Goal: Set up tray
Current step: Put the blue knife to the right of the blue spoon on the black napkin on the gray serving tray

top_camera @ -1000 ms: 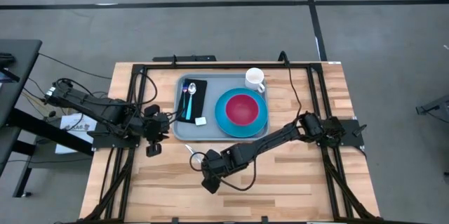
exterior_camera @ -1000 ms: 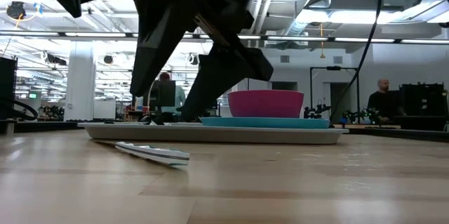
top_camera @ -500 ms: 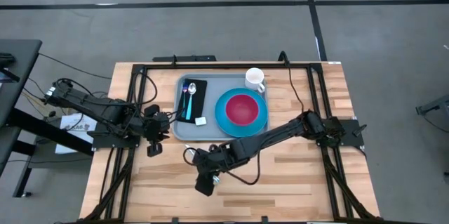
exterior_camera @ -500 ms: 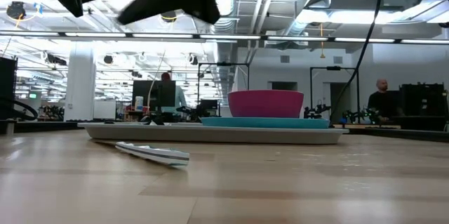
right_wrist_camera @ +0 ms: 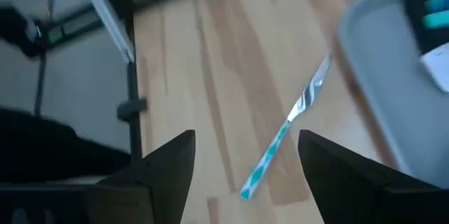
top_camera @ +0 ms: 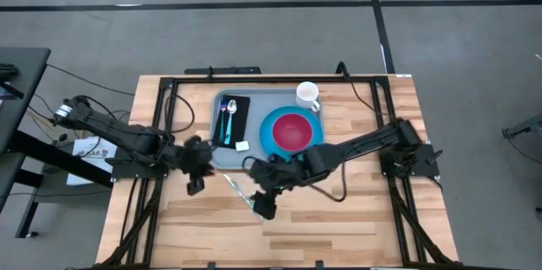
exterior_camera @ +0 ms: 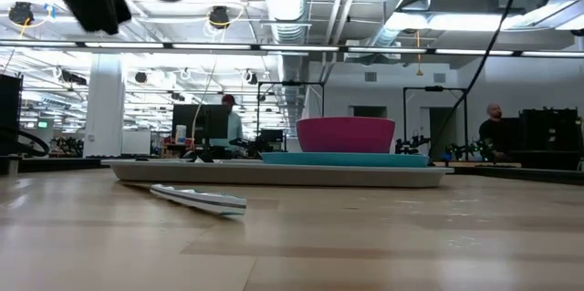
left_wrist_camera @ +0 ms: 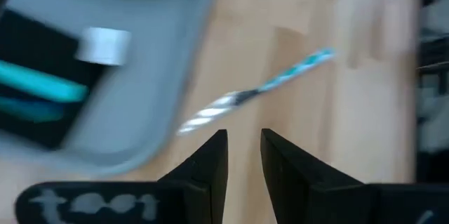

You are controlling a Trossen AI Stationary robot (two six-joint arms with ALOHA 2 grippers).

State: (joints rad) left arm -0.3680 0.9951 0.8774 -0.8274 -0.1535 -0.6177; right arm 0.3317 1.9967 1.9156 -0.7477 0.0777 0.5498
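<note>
The grey-blue tray (top_camera: 254, 158) lies at the table's far middle. It carries a black napkin (top_camera: 240, 109) with a spoon and a fork, a blue plate (top_camera: 267, 135) with a pink bowl (top_camera: 292, 132), and a white mug (top_camera: 307, 95). A knife (top_camera: 238, 190) with a teal handle lies flat on the wood just near of the tray (left_wrist_camera: 126, 104), also in the low view (exterior_camera: 196, 198). My left gripper (top_camera: 196, 185) hovers left of the knife (left_wrist_camera: 259, 90), its fingers (left_wrist_camera: 242, 155) slightly open. My right gripper (top_camera: 264, 209) hangs over the knife's handle end (right_wrist_camera: 261, 170), fingers (right_wrist_camera: 242, 154) partly open.
Black frame rails (top_camera: 254, 79) run along the table's far edge and down both sides. Bare wood (top_camera: 279, 236) stretches across the near half of the table. In the low view, people and equipment show in the room beyond the tray (exterior_camera: 274, 172).
My right arm has risen out of the low view, and its gripper has swung a little toward the tray. My left gripper has moved right, toward the knife. The knife has stayed where it lay.
</note>
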